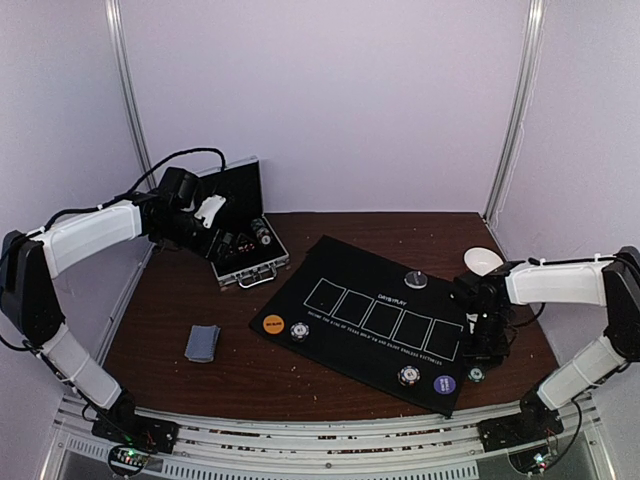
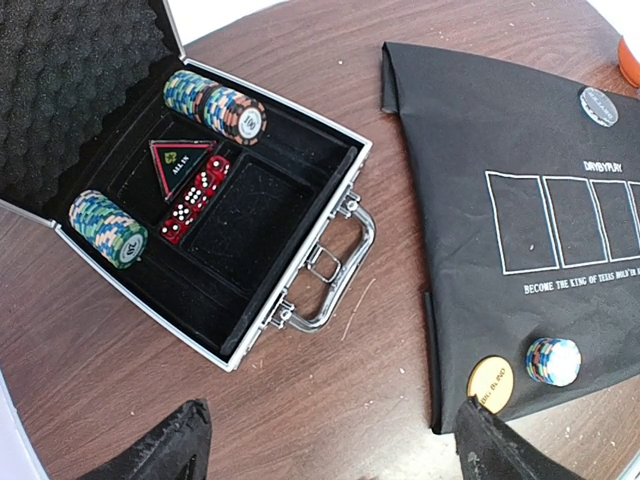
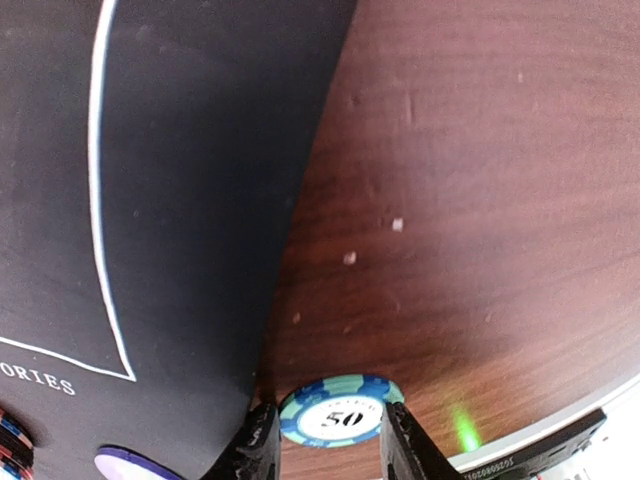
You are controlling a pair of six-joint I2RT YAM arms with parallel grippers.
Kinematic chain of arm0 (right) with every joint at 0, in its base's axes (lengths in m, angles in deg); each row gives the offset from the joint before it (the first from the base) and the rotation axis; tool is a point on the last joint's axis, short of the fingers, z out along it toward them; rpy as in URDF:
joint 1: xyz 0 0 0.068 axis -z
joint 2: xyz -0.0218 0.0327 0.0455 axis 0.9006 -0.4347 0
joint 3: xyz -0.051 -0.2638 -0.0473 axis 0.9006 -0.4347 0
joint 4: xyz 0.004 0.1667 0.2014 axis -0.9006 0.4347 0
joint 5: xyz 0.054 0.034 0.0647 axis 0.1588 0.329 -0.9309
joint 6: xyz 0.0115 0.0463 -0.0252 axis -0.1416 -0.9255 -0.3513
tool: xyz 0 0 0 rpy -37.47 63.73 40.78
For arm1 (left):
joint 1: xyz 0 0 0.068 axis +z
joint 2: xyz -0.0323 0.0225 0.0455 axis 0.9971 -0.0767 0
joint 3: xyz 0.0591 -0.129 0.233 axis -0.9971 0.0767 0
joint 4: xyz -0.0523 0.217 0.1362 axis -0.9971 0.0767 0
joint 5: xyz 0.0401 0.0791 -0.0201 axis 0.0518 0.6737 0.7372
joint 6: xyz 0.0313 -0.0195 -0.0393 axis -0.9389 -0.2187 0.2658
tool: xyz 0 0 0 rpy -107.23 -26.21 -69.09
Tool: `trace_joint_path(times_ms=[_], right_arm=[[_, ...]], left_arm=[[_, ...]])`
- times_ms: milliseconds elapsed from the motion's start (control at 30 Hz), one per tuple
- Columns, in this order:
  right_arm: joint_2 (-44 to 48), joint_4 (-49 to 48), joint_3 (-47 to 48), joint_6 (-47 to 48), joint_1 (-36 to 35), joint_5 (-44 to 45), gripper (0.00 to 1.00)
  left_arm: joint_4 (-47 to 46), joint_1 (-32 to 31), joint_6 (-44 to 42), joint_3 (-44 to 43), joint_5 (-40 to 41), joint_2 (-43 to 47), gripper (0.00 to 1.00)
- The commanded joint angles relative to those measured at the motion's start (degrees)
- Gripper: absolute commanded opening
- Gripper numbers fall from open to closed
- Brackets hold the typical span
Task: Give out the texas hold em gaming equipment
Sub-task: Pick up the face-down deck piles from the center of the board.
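Observation:
A blue-green poker chip (image 3: 340,412) marked 50 sits between my right gripper's (image 3: 330,445) fingers, both touching its rim. It is low over the wood just off the black mat's (image 1: 350,270) right edge, and shows in the top view as the chip (image 1: 477,375). On the mat lie an orange button (image 1: 273,323), a purple button (image 1: 444,384), a dark silver button (image 1: 415,279) and two chip stacks (image 1: 299,330) (image 1: 407,376). A small pile of blue-grey cards (image 1: 202,342) lies on the wood at the left. My left gripper (image 2: 335,460) hangs wide open above the table beside the case, holding nothing.
An open aluminium case (image 2: 300,240) at the back left holds chip stacks (image 2: 215,105), red dice (image 2: 195,200) and a triangular marker (image 2: 180,165). An orange-and-white bowl (image 1: 484,260) stands at the back right. The table's near edge runs close to the right gripper.

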Motion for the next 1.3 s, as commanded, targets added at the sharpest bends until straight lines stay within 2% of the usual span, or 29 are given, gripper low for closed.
trace_joint_path(times_ms=[0,200,400,567,700,933,1033,1167,1200,1267], right_arm=[[2.28,4.34,-0.67,-3.30,-2.70,-0.86,0.37],[3.68,4.43,-0.77,-5.41,-5.05,-1.99,0.38],[4.42,5.75,2.81,-5.71,-4.92,2.72,0.41],[5.66,9.33,10.77,-4.09,-4.58,8.22,0.42],[5.05,7.12,19.87,0.49,-4.38,7.89,0.43],[1.95,-14.17,30.11,5.67,-4.38,-5.07,0.49],[0.32,-23.95,32.29,5.55,-4.38,-7.60,0.54],[0.51,-38.37,31.81,5.13,-4.53,-9.79,0.55],[0.86,-42.18,31.24,5.10,-4.53,-10.22,0.56],[1.13,-45.28,30.81,5.92,-4.62,-10.50,0.67]], left_arm=[[-0.40,0.60,-0.82,-0.24,-1.02,1.10,0.87],[-0.40,0.74,-0.80,-0.25,-1.22,0.90,0.87],[-0.40,0.74,-0.80,-0.25,-1.74,0.61,0.87],[-0.39,0.74,-0.79,-0.25,-1.83,0.63,0.87],[-0.40,0.74,-0.74,-0.29,-1.86,0.68,0.87],[-0.48,0.80,-0.74,-0.33,-1.79,1.30,0.87],[-0.68,0.78,-0.71,-0.29,-1.19,1.36,0.87],[-1.96,0.74,-0.31,0.25,0.32,1.59,0.87],[-2.35,0.74,0.15,0.47,0.87,1.92,0.87],[-3.02,0.74,2.09,1.47,1.73,2.95,0.87]])
